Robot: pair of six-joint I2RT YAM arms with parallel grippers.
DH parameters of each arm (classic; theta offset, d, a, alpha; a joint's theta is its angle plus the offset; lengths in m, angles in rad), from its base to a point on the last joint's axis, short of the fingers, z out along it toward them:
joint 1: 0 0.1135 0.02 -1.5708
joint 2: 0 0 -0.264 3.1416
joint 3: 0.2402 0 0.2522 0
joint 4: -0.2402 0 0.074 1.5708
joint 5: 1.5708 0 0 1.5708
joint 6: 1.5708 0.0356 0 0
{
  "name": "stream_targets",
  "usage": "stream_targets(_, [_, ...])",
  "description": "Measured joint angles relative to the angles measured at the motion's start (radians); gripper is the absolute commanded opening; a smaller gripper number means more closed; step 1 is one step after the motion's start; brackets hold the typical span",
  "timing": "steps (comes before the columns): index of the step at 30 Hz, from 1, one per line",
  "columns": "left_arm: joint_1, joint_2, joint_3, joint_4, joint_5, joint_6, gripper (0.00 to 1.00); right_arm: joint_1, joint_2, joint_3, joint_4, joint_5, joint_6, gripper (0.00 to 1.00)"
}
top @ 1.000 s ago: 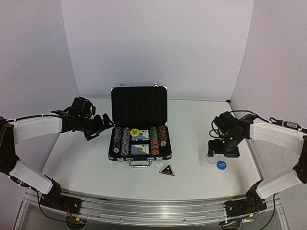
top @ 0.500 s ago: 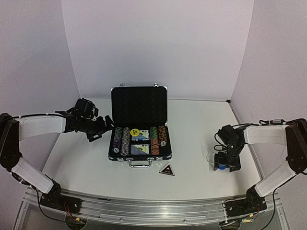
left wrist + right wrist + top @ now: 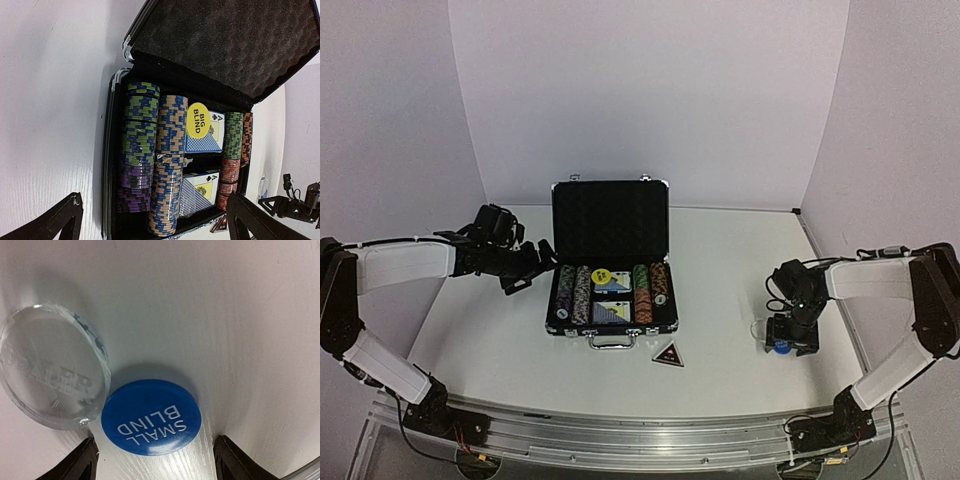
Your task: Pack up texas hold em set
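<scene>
worryingly, our right jaws straddle the blue disc (image 3: 151, 417) without gripping it; closing may nudge the clear disc (image 3: 50, 365) beside it. our left jaws gape wide.

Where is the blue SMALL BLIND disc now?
Right wrist view: the blue disc lies on the table, right side, between the right hand's fingers, beside the clear disc.

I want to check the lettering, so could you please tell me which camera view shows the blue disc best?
The right wrist view: the blue disc lies large between the fingers, its SMALL BLIND lettering readable. The top external view shows only a small blue spot under the right arm; the left wrist view does not show it.
</scene>
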Motion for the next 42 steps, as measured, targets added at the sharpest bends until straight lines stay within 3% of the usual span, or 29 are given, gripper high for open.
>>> stream_targets(21, [0.0, 0.0, 0.0, 0.0, 0.007, 0.007, 1.0, 0.0, 0.052, 0.043, 0.068, 0.031, 0.027, 0.62])
stream_targets(29, [0.0, 0.0, 0.0, 0.0, 0.02, 0.008, 1.0, 0.0, 0.045, 0.036, 0.069, 0.033, 0.031, 0.48])
stream_targets(42, [0.0, -0.001, 0.0, 0.0, 0.024, 0.008, 1.0, 0.0, -0.013, 0.022, 0.018, 0.03, 0.03, 0.44])
